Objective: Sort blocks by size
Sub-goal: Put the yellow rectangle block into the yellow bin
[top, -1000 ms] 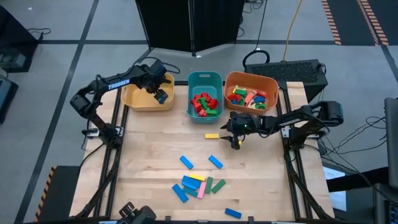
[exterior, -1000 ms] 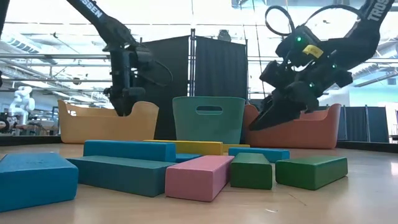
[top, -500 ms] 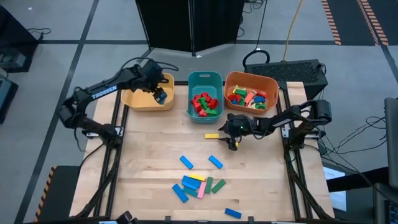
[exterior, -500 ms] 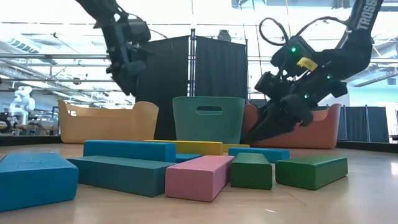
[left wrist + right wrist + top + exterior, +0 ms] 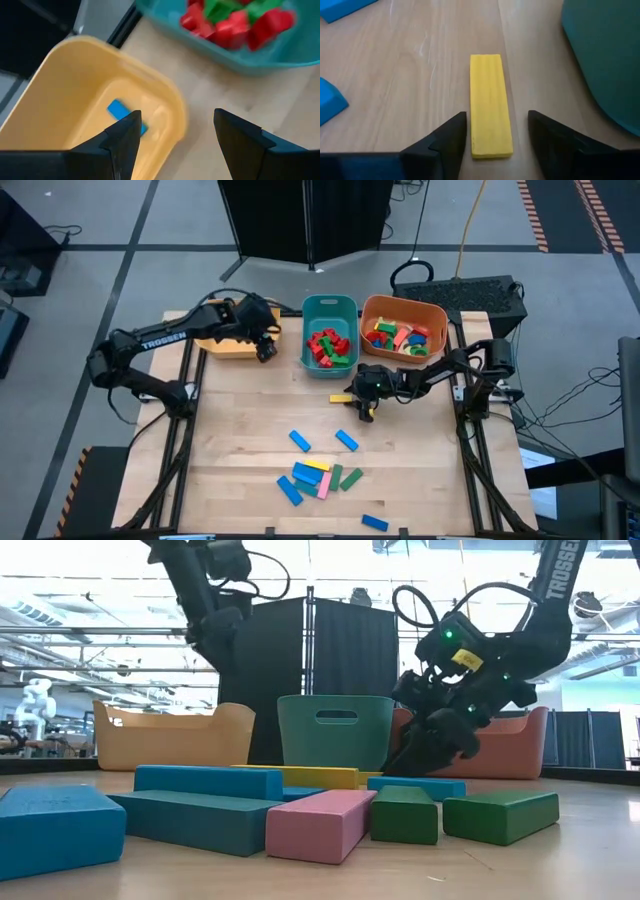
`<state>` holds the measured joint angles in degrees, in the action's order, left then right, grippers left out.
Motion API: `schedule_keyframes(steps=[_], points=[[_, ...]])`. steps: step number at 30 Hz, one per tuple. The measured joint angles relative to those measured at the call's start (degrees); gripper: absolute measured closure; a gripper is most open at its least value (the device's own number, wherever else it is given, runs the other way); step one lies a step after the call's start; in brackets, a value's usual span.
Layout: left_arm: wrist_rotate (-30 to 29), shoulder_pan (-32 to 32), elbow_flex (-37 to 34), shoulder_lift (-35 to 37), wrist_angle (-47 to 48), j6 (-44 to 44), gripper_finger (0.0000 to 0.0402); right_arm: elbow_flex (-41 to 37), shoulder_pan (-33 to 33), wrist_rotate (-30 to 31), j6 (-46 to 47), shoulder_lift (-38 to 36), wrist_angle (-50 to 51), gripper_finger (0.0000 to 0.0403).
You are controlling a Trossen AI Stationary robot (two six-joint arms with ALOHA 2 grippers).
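A long yellow block [image 5: 490, 100] lies flat on the table in front of the teal bin [image 5: 329, 330]. My right gripper [image 5: 497, 116] is low over the block's near end, open. One finger stands on either side of the block, with a gap on each side. My left gripper [image 5: 177, 114] hangs open and holds nothing above the right rim of the yellow bin [image 5: 228, 340]. A blue block [image 5: 125, 115] lies in that bin. More blocks [image 5: 318, 477] lie in a loose cluster toward the table's near edge.
The teal bin holds red and green blocks. The orange bin [image 5: 403, 325] at the far right holds mixed colours. Single blue blocks [image 5: 299, 440] [image 5: 346, 441] lie mid-table, and another blue block [image 5: 374, 523] lies at the near edge. Bare wood stretches along the table's left side.
My left gripper has risen out of the yellow bin and drifted toward the bin's right rim, tipping as the arm swung. My right gripper has sunk toward the table and moved left, onto the yellow block's end.
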<state>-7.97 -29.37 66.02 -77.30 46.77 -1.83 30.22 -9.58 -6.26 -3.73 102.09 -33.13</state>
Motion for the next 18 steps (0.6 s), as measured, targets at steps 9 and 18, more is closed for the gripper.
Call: schedule_keyframes(steps=[9,18], points=[[-0.47,8.02,0.00,0.00,-3.37,-0.04,0.0162,-0.03,0.00,0.17,0.00,-0.27,0.14,0.0312],[-1.15,15.17,0.00,0.00,-6.33,-0.11,0.0162,-0.01,1.55,0.57,0.02,-1.75,-1.44,0.0299]])
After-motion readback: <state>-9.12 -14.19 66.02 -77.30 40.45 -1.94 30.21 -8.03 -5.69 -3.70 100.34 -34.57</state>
